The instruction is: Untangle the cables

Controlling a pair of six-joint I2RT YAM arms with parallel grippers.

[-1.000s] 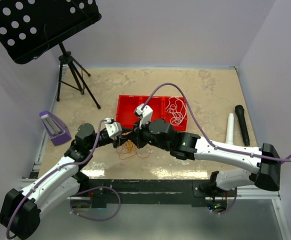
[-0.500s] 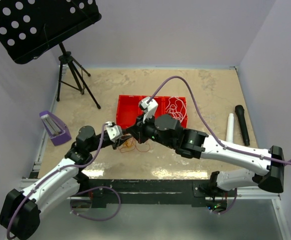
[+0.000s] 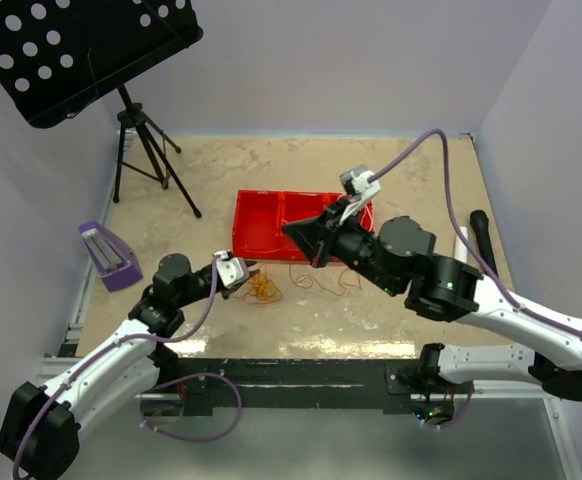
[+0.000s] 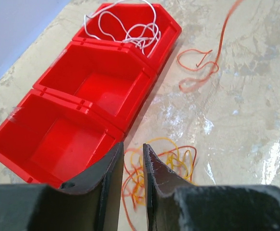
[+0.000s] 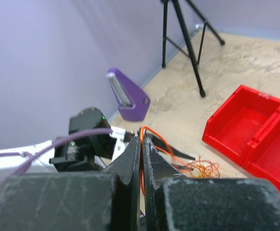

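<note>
Left pincer (image 3: 253,268) low over table (image 3: 421,180), tips just beside orange tangle (image 3: 263,290). Right pincer (image 3: 293,230) above near edge of red tray (image 3: 256,215), tips pointing left. Red-orange cord (image 3: 323,281) loose on table below right arm, apart from tangle. Purple metronome (image 3: 106,256) far left; music stand (image 3: 136,130) behind it.

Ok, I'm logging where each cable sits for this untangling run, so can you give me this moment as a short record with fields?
left gripper: jaws nearly together, right at the tangle; grip unclear
right gripper: raised, shut on orange cable that trails down toward the tangle
tangle: orange and yellow strands on the table, beside the red tray
red tray: three compartments; white cable in one end compartment, other two empty
red-orange strand: loose loops on the table, outside the tray
</note>
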